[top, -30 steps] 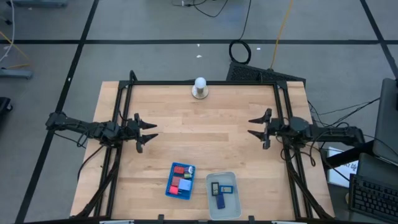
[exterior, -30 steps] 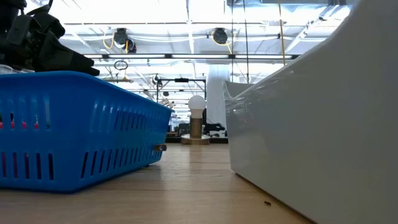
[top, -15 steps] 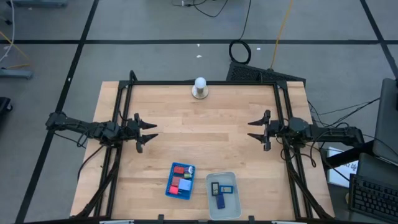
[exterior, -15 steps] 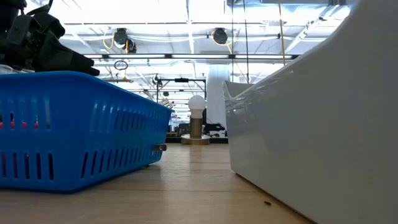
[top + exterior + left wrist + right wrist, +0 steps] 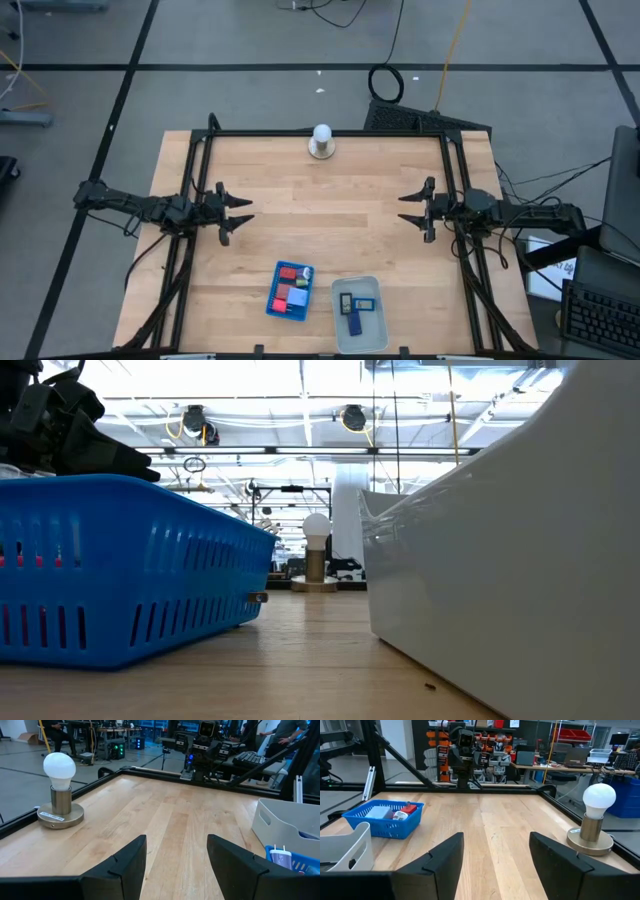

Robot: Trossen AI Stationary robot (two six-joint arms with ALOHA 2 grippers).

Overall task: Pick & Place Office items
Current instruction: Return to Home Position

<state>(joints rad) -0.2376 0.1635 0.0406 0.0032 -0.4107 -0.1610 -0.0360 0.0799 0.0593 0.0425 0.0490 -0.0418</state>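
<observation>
With left end effector (image 5: 238, 218) and right end effector (image 5: 406, 205) spread, empty, and well apart from the tray (image 5: 270, 300), the items (image 5: 290, 272) lie in that tray and the bin (image 5: 366, 341) beside it; judged light, rigid, smooth: pinch each across its short flat sides.

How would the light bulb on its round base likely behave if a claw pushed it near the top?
Pushed high, the light bulb probably tips rather than slides, since it stands tall on a narrow metal neck. Pushed low, at the wide flat base, it likely slides upright over the wooden table. It may be glass, so possibly fragile.
</observation>
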